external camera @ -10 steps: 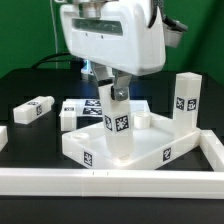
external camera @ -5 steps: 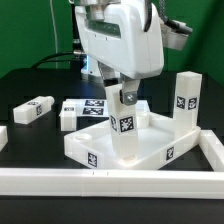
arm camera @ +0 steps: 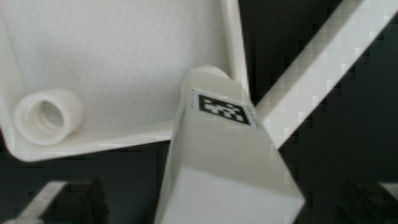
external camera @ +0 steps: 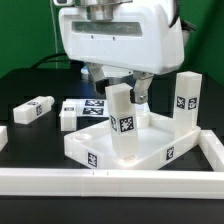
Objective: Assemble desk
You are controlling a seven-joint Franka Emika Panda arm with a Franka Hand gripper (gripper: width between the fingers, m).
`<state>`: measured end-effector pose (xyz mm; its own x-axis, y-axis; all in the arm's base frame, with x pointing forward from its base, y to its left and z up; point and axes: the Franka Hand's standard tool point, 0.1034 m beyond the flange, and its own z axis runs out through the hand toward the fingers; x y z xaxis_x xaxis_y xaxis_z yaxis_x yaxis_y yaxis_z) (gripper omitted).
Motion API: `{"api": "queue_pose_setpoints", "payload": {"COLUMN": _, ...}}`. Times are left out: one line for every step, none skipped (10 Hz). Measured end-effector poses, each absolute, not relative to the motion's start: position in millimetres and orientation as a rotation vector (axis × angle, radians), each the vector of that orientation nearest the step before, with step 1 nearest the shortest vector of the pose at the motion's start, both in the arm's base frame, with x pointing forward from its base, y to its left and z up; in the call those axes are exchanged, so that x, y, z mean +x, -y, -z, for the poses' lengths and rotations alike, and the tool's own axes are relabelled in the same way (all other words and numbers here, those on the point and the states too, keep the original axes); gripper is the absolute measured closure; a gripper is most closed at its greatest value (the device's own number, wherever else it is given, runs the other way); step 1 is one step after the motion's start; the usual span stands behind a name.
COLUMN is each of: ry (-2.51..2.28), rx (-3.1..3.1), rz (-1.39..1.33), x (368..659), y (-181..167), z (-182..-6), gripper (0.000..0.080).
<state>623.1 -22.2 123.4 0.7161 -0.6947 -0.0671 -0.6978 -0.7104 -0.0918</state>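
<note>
A black table [external camera: 30, 140] fills the scene, with a bright green backdrop behind it. Nearest the exterior camera, a long white rail [external camera: 100, 182] runs along the table's front edge and turns back along the exterior view's right.

Just behind the rail lies the desk top [external camera: 75, 145], a white tray-like panel with a raised rim and small tags on its front wall. One leg [external camera: 120, 125] stands upright in its near corner, tag facing the camera. The gripper [external camera: 121, 90] hangs over this leg's upper end with its fingers [external camera: 141, 97] spread to either side and not pressing on it. The grip looks released.

In the wrist view the same leg [arm camera: 222, 170] rises toward the lens with its tag [arm camera: 222, 107] about halfway down. A round corner socket [arm camera: 48, 112] of the desk top [arm camera: 125, 60] sits unfilled beside it.

Farther back, a second leg [external camera: 185, 100] stands upright at the desk top's corner on the exterior view's right. Toward the exterior view's left, a loose leg [external camera: 68, 119] lies just beside the desk top, next to the marker board [external camera: 92, 106]. Another loose leg [external camera: 33, 110] lies further out on the table.
</note>
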Motion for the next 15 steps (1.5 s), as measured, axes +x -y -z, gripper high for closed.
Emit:
{"api": "queue_pose_setpoints", "payload": {"ry": -1.007, "rx": -2.857, "rz": -0.035, "x": 623.0, "y": 22.1, "z": -123.3, "gripper": 0.0151}}
{"api": "queue_pose_setpoints", "payload": {"ry": -0.867, "rx": -2.903, "rz": -0.027, "x": 622.9, "y": 21.9, "z": -123.3, "gripper": 0.0151}}
{"api": "queue_pose_setpoints", "payload": {"ry": -0.719, "rx": -2.941, "rz": -0.019, "x": 623.1, "y": 20.5, "z": -123.3, "gripper": 0.0151}}
{"api": "queue_pose_setpoints", "payload": {"ry": -0.569, "rx": -2.973, "rz": -0.009, "x": 623.6, "y": 19.3, "z": -123.6, "gripper": 0.0151}}
{"api": "queue_pose_setpoints", "payload": {"ry": -0.437, "rx": -2.994, "rz": -0.003, "x": 623.3, "y": 19.0, "z": -123.1, "gripper": 0.0151}}
{"api": "queue_pose_setpoints", "payload": {"ry": -0.272, "rx": -3.014, "rz": 0.005, "x": 623.0, "y": 18.8, "z": -122.8, "gripper": 0.0151}}
{"api": "queue_pose_setpoints", "payload": {"ry": -0.146, "rx": -3.022, "rz": 0.012, "x": 622.8, "y": 17.5, "z": -122.5, "gripper": 0.0151}}
{"api": "queue_pose_setpoints", "payload": {"ry": -0.068, "rx": -3.025, "rz": 0.015, "x": 622.7, "y": 16.4, "z": -122.3, "gripper": 0.0151}}
{"api": "queue_pose_setpoints", "payload": {"ry": 0.033, "rx": -3.026, "rz": 0.022, "x": 622.7, "y": 16.8, "z": -122.2, "gripper": 0.0151}}
{"api": "queue_pose_setpoints", "payload": {"ry": 0.057, "rx": -3.027, "rz": 0.027, "x": 622.4, "y": 17.8, "z": -121.6, "gripper": 0.0151}}
{"api": "queue_pose_setpoints", "payload": {"ry": 0.129, "rx": -3.025, "rz": 0.031, "x": 622.4, "y": 18.6, "z": -121.5, "gripper": 0.0151}}
{"api": "queue_pose_setpoints", "payload": {"ry": 0.117, "rx": -3.026, "rz": 0.030, "x": 622.4, "y": 18.5, "z": -121.5, "gripper": 0.0279}}
{"api": "queue_pose_setpoints", "payload": {"ry": 0.116, "rx": -3.026, "rz": 0.030, "x": 622.4, "y": 18.6, "z": -121.5, "gripper": 0.0279}}
{"api": "queue_pose_setpoints", "payload": {"ry": 0.116, "rx": -3.026, "rz": 0.030, "x": 622.4, "y": 18.7, "z": -121.5, "gripper": 0.0417}}
{"api": "queue_pose_setpoints", "payload": {"ry": 0.116, "rx": -3.026, "rz": 0.030, "x": 622.4, "y": 18.7, "z": -121.5, "gripper": 0.0511}}
